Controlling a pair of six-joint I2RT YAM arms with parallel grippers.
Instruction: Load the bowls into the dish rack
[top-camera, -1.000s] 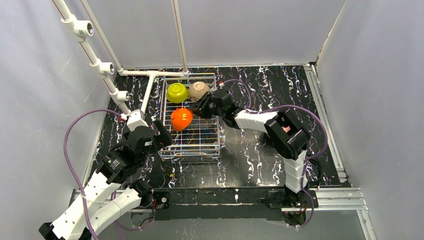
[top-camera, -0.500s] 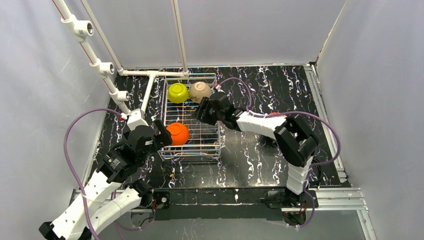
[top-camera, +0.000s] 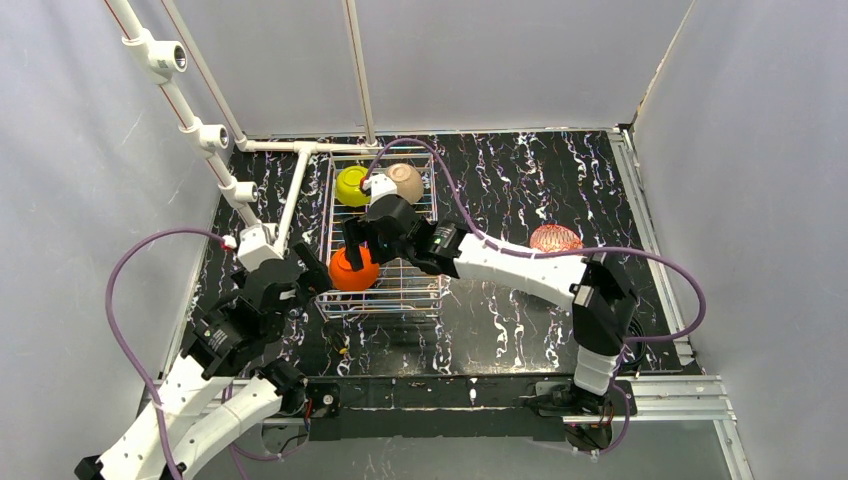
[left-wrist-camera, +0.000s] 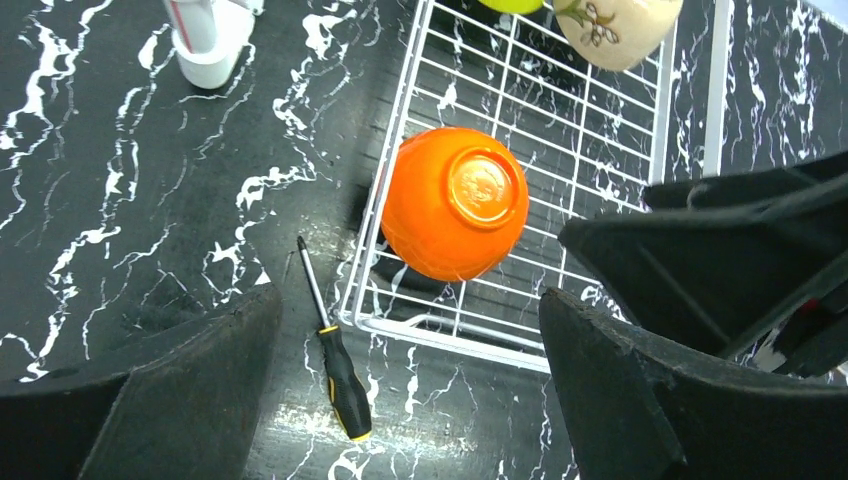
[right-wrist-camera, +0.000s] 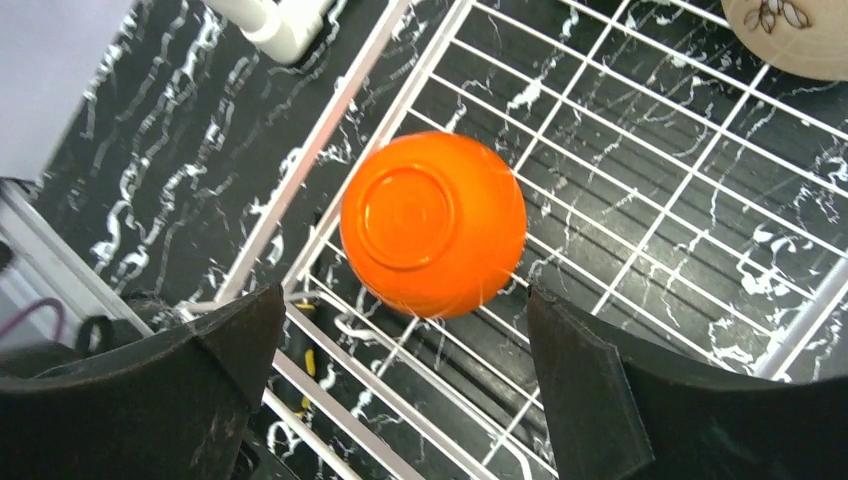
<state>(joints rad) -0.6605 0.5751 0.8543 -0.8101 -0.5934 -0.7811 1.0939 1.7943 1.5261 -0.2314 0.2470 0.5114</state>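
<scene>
Right gripper (right-wrist-camera: 400, 330) wide open, empty, over upturned orange bowl (right-wrist-camera: 432, 222) in dish rack (top-camera: 410, 280). Screwdriver (left-wrist-camera: 335, 360) at rack's 7 o'clock; left gripper (left-wrist-camera: 410, 310) there too, open, empty. Right arm outstretched.

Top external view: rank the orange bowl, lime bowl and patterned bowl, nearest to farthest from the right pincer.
1. orange bowl, under the right pincer.
2. lime bowl, far left corner of the dish rack.
3. patterned bowl, far right corner of the dish rack.
</scene>
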